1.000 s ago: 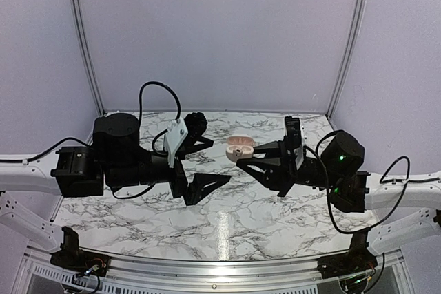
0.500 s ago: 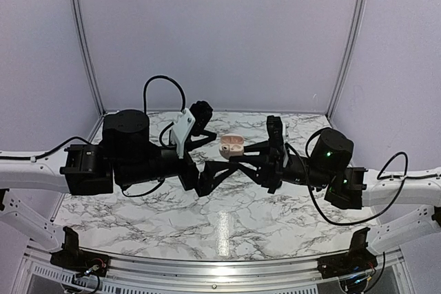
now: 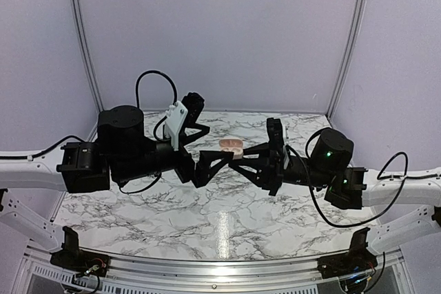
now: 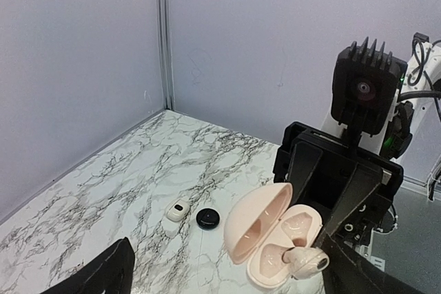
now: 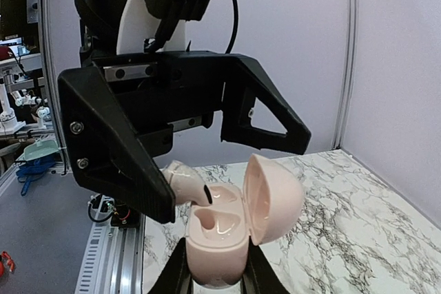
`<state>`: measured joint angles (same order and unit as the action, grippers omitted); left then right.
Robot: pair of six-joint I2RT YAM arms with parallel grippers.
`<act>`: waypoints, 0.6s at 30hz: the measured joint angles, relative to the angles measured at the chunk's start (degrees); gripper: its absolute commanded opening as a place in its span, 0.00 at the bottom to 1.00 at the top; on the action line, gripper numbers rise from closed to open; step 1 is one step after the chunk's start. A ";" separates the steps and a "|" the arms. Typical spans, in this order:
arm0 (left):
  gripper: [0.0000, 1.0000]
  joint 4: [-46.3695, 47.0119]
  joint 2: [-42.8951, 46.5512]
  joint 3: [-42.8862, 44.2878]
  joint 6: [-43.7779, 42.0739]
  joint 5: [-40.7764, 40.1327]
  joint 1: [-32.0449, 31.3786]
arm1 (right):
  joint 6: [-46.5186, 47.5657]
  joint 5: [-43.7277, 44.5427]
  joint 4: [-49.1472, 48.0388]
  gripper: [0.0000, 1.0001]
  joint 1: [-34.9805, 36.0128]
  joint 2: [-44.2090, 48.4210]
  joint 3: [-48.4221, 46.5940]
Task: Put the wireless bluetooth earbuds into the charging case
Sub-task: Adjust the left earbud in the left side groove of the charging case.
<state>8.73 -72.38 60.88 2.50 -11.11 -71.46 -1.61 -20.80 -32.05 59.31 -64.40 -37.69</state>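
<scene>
Cream-white pebble-shaped charging case [image 5: 213,246], hinged lid raised, is pinched at its base between the fingers of the right gripper [image 5: 218,279] and held above the marble-patterned table [image 4: 117,191]. A cream earbud [image 5: 185,181] with a dark tip is laid over one pinkish socket, apparently not fully seated, just beside a finger of the widely spread left gripper [image 3: 215,146]. A black round puck [image 4: 208,218] and a white squarish piece [image 4: 178,209] are seen side by side on the table

The work surface is a white marble-patterned table [image 4: 103,191]. Two items lie directly on it at lower centre of my left wrist view: a small white squarish piece with a dark spot [image 4: 178,209] and, just right of it, a black round puck [image 4: 208,218].
</scene>
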 measured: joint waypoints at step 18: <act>0.95 0.02 2.36 -1.92 -0.02 2.23 0.74 | -0.50 -4.72 -2.10 0.00 -0.02 0.24 0.50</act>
<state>8.75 -70.02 58.96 2.48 -8.88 -70.72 -2.11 -25.52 -34.15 59.29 -64.16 -37.19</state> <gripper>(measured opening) 0.952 0.208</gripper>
